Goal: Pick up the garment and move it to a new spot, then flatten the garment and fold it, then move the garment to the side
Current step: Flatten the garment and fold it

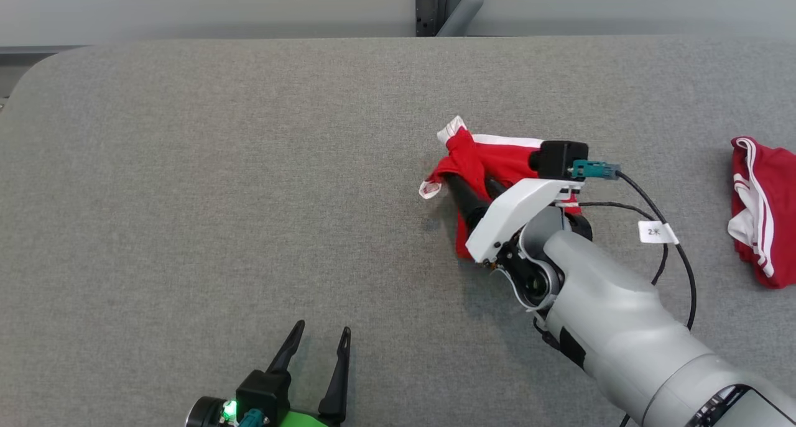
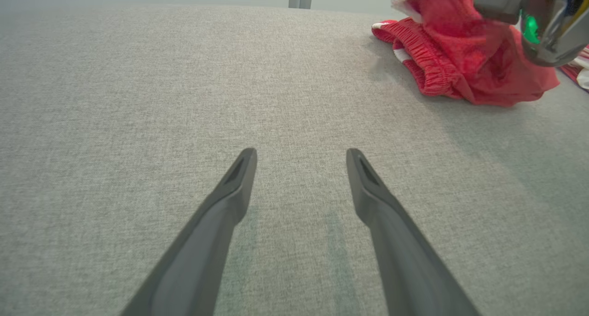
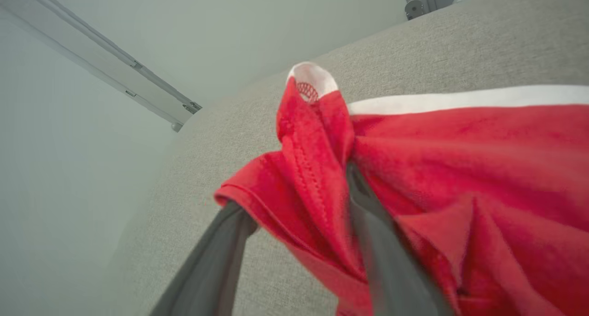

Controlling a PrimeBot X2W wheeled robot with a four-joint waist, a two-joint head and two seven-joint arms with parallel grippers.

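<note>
The garment lies crumpled right of centre on the table, a fold between the parted fingers of the right gripper. The left gripper, wide open and empty, has the garment ahead and to its right, well apart.

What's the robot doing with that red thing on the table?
The robot's right gripper is at a crumpled red-and-white garment in the middle of the grey table. Its two fingers are parted, with cloth bunched between and over them, so it may be letting go or just grabbing; I can't tell which. The left gripper is open, close to the robot, touching no cloth. Another red garment lies off to the right.
</note>
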